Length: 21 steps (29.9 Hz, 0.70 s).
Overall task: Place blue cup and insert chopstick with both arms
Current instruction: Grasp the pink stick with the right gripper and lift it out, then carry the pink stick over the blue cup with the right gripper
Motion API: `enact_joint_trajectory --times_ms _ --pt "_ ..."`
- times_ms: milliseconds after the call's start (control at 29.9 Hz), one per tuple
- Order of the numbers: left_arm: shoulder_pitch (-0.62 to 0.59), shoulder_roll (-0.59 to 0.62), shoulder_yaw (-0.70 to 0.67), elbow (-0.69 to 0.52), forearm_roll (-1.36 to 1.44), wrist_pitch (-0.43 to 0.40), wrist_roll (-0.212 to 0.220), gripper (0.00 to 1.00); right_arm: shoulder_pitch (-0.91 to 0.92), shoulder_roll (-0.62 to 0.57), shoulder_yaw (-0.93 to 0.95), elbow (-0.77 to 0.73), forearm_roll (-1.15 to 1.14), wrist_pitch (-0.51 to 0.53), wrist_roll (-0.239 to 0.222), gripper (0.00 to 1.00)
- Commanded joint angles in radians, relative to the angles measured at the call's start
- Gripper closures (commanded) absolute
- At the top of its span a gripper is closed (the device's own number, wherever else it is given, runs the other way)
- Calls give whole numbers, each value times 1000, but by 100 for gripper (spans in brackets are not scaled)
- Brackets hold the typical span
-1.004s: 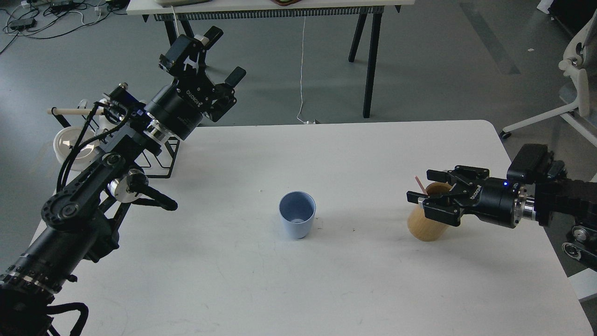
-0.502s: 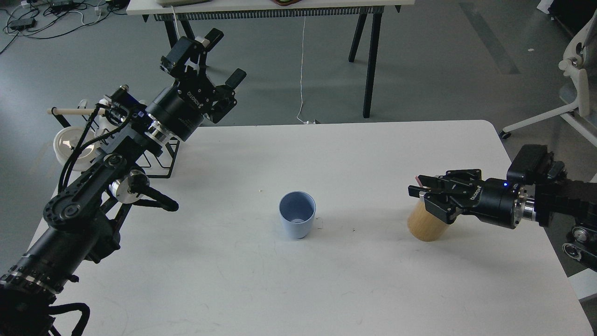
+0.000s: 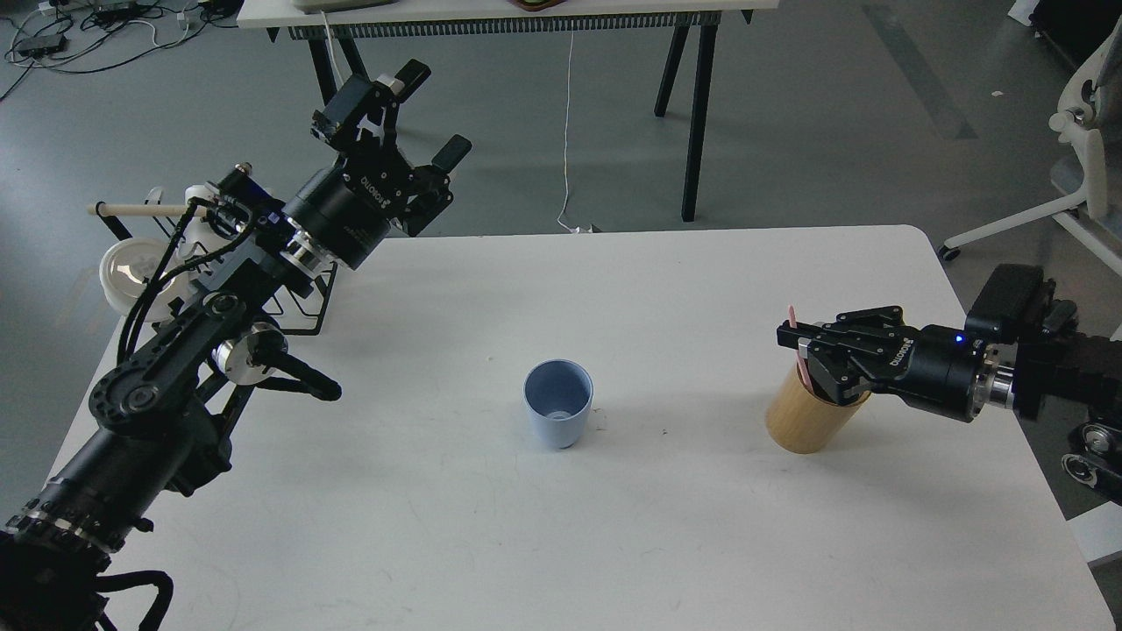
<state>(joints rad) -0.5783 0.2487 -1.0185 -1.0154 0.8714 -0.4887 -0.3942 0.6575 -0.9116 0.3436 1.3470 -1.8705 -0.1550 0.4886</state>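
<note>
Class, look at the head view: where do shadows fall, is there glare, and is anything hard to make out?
Head view: even, soft light; the blue cup and the bamboo cup throw only faint shadows on the table; no strong glare on it; the chopstick is thin and partly hidden by the dark right gripper; the left gripper shows clearly against the grey floor.

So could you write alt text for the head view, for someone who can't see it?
A robot's right gripper is shut on a pink chopstick above a tan bamboo holder on a white table. An empty blue cup stands upright mid-table; the left gripper is open, raised beyond the table's far left corner.
</note>
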Motion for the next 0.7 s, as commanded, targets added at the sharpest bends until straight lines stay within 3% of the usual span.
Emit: enact_joint_trajectory --times_ms 0,669 --pt "0 0 0 0 0 0 0 1 2 -9 3 0 2 -12 0 99" --pt "5 -6 0 0 0 0 0 1 139 -36 17 0 62 -51 0 99"
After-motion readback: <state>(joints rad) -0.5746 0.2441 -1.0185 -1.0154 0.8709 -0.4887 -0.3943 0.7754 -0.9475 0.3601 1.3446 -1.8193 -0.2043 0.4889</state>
